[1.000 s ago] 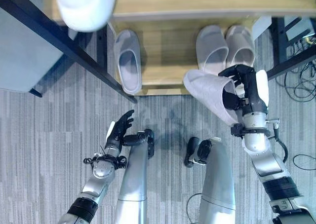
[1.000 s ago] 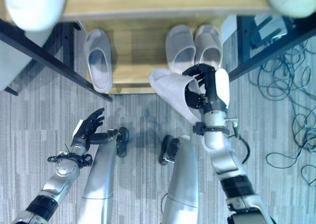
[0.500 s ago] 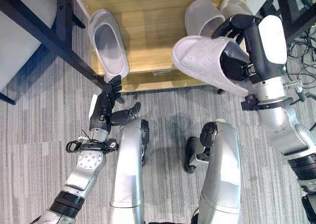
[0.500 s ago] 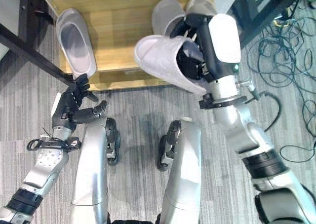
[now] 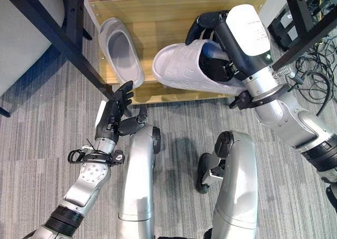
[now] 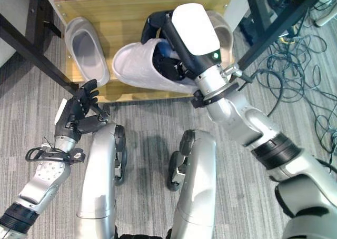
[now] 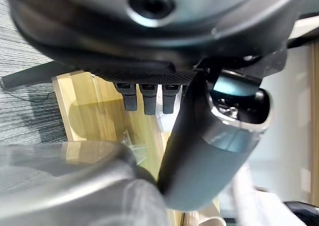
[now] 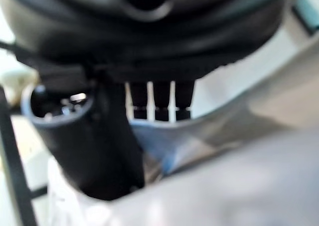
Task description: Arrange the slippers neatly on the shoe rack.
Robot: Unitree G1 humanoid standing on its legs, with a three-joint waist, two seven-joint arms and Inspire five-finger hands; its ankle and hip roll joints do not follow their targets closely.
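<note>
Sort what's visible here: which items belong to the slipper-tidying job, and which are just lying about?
Job: held slipper gripped by the right hand; lone slipper lying on the shoe rack; another slipper behind the right arm; left hand open.
Lying about: cables on the floor.

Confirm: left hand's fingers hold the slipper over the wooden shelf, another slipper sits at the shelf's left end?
Wrong hand. In the left eye view the right hand grips the slipper over the wooden shelf; the left hand is open. The other slipper does sit at the left end.
</note>
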